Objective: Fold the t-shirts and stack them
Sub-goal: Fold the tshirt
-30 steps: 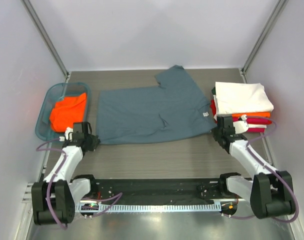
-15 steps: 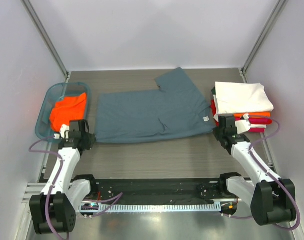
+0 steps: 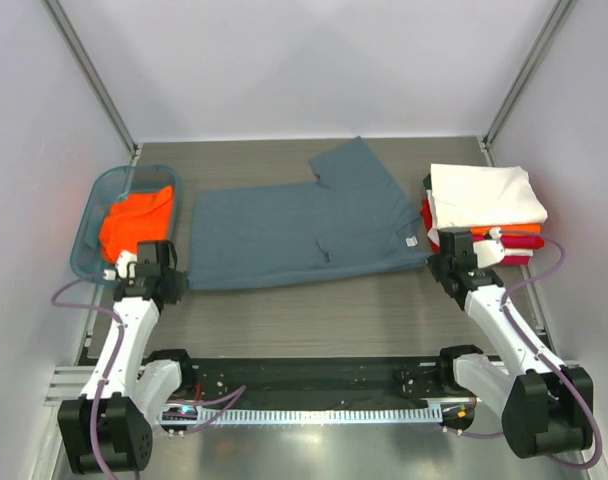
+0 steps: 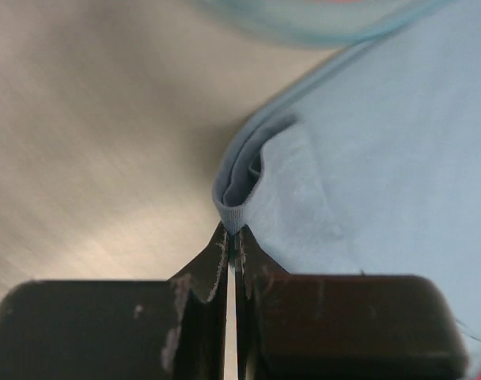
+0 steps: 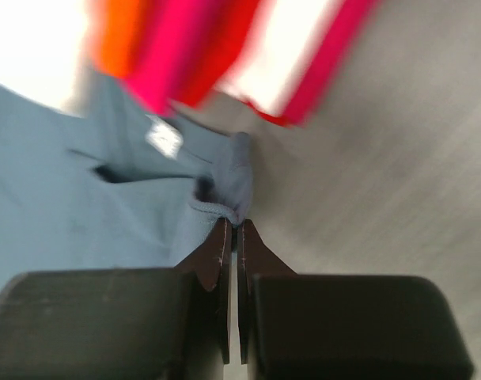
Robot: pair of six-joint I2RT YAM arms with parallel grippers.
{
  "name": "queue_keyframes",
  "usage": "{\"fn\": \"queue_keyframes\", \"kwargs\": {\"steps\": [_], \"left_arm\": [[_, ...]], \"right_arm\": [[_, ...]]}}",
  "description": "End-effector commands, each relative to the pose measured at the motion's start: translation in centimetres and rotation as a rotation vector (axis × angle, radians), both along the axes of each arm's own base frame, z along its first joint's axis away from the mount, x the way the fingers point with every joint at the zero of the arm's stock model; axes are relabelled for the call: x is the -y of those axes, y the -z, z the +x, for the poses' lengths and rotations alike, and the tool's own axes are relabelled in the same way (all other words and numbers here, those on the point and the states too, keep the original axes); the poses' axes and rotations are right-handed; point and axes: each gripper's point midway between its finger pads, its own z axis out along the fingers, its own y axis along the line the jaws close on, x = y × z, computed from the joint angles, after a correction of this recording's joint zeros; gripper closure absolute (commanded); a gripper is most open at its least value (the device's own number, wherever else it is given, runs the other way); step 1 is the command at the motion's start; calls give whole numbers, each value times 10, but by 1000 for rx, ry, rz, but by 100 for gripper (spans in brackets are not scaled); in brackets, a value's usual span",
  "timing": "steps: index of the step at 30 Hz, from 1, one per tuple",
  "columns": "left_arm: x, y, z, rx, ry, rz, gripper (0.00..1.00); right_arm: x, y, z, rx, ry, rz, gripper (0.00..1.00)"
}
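Note:
A slate blue-grey t-shirt (image 3: 304,235) lies spread across the middle of the table, folded lengthwise, one sleeve pointing to the far side. My left gripper (image 3: 174,281) is shut on its near left corner, pinching the hem (image 4: 234,214). My right gripper (image 3: 436,262) is shut on its near right corner (image 5: 229,207), beside the small white neck label (image 5: 163,136). A stack of folded t-shirts (image 3: 484,212), white on top with orange and red below, sits at the right. An orange t-shirt (image 3: 134,222) lies in the basket.
A teal plastic basket (image 3: 94,205) stands at the left edge, just beyond my left gripper. The folded stack is right beside my right gripper. Metal frame posts and white walls close in the table on three sides.
Both grippers have risen a little with the shirt's near corners, pulling its near edge straighter and flatter.

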Motion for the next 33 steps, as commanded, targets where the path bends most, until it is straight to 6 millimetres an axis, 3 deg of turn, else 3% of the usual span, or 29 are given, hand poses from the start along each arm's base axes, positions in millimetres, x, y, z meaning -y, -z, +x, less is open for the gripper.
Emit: {"fn": "queue_keyframes", "kwargs": {"steps": [1, 3, 4, 7, 10, 11, 12, 13, 14, 16, 19, 22, 24, 25, 28, 32, 33], "left_arm": [[-2, 32, -27, -57, -27, 1, 100], [0, 40, -34, -45, -41, -13, 99], [1, 55, -44, -71, -46, -17, 100], [0, 62, -52, -49, -78, -22, 99], [0, 67, -57, -25, -102, -32, 91], [0, 65, -57, -15, -99, -31, 86], [0, 61, -57, 1, -96, -30, 72], [0, 57, -57, 10, -90, -25, 66], [-1, 49, -58, 22, -86, -16, 57], [-1, 39, -57, 46, -89, -16, 48], [3, 20, -49, 109, -69, -30, 47], [-1, -12, -38, 165, -25, 23, 44], [-2, -32, -29, 195, 27, 63, 39], [-2, -55, -20, 239, 61, 80, 39], [8, -85, 3, 275, 209, 112, 36], [40, -101, 37, 316, 427, 50, 36], [49, -102, 49, 329, 470, 33, 35]], "right_arm": [[14, 19, -23, -38, 67, -20, 99], [15, 30, -34, -44, 81, -12, 99], [16, 33, -36, -42, 87, -8, 99], [17, 43, -48, -36, 112, 7, 92], [18, 53, -58, -33, 130, 19, 73], [18, 56, -61, -37, 128, 21, 53], [18, 54, -61, -28, 129, 23, 47], [18, 54, -63, -32, 121, 15, 45], [19, 51, -63, -27, 119, 8, 43], [19, 42, -60, -7, 100, -7, 42], [20, 17, -49, 20, 40, -62, 42], [11, -26, -25, 82, -94, -123, 44], [-1, -29, -15, 48, -227, -160, 45], [-6, -36, -7, 60, -273, -169, 46], [-29, -50, 15, 75, -454, -182, 47], [-48, -56, 42, 62, -593, -205, 48], [-53, -45, 47, 24, -619, -199, 48]]}}
